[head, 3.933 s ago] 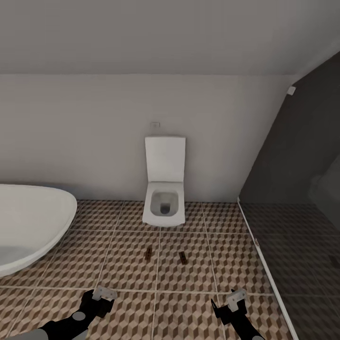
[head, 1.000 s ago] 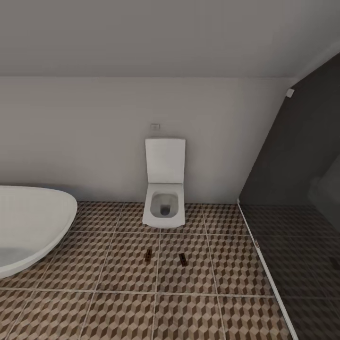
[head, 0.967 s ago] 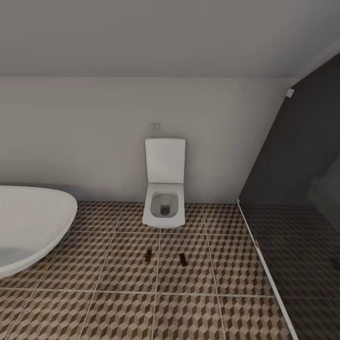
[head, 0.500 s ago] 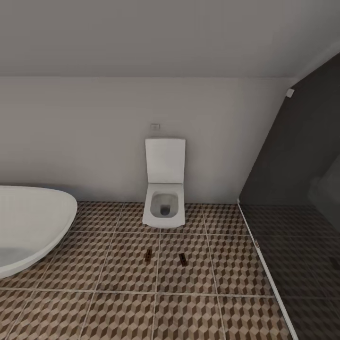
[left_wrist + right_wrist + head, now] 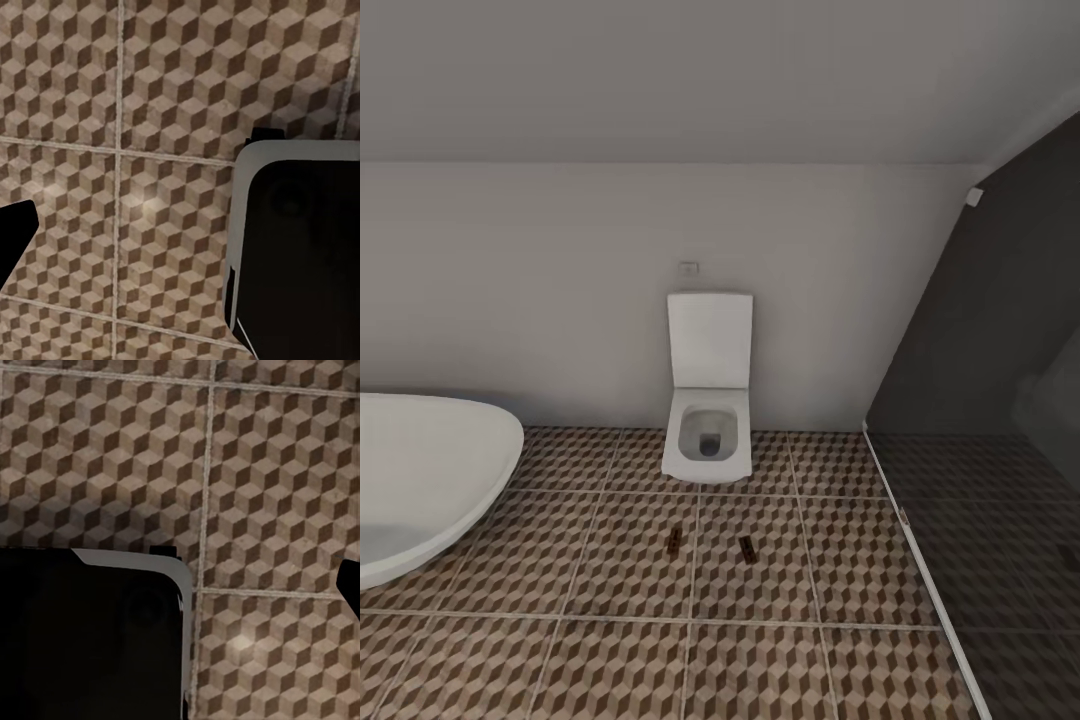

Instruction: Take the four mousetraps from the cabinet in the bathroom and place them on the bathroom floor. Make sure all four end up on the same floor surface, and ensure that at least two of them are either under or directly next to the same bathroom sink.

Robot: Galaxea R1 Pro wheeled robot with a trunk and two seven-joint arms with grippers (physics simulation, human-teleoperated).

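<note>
I looked down on the bathroom floor (image 5: 610, 660), its cube-patterned tiles filling the lower frame. Two mousetraps lay mid-frame on adjacent tiles, the left mousetrap (image 5: 674, 540) near the right mousetrap (image 5: 745, 546), apart. Behind them stood the toilet (image 5: 708, 400) against the wall, the bathtub (image 5: 420, 490) at left. My wrist cameras gave dark shapes over tiles; whether either tool was clenched I couldn't tell.

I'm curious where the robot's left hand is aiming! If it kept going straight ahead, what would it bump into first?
Probably the bathroom floor: the left wrist camera looks straight at the cube-patterned tiles, with nothing visible in between. How far off the floor is, I can't tell.
</note>
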